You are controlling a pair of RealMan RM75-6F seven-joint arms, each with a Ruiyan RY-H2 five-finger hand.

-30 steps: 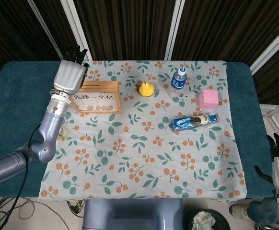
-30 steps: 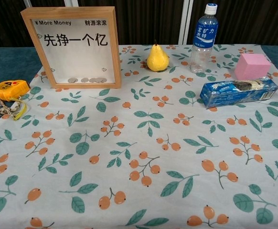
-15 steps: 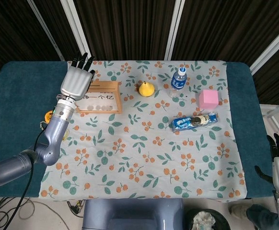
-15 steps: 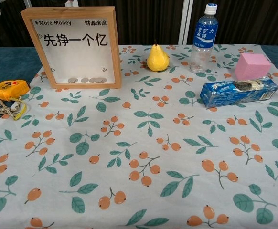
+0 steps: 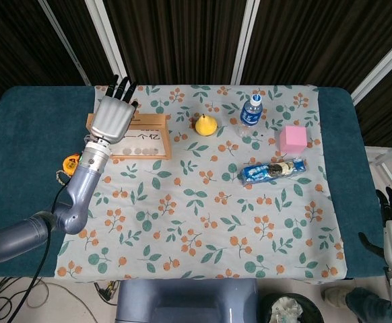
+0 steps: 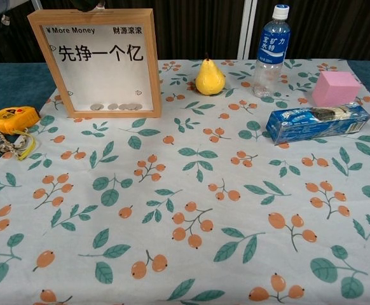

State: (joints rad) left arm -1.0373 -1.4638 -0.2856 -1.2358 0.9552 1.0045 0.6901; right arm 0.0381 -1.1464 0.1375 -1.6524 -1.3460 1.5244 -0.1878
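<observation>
Fingers spread and empty, left hand [image 5: 113, 116] hovers above the upright wooden frame [image 6: 99, 60] at the cloth's far-left corner: rigid, glazed, likely tippy, best gripped by its side rails.

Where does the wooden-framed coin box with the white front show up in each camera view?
Head view: the wooden-framed coin box sits upper left on the floral cloth, partly under the left hand.
Chest view: it stands upright at top left, filling that corner.
Shared landmark: the yellow pear, just right of the box in both.
</observation>
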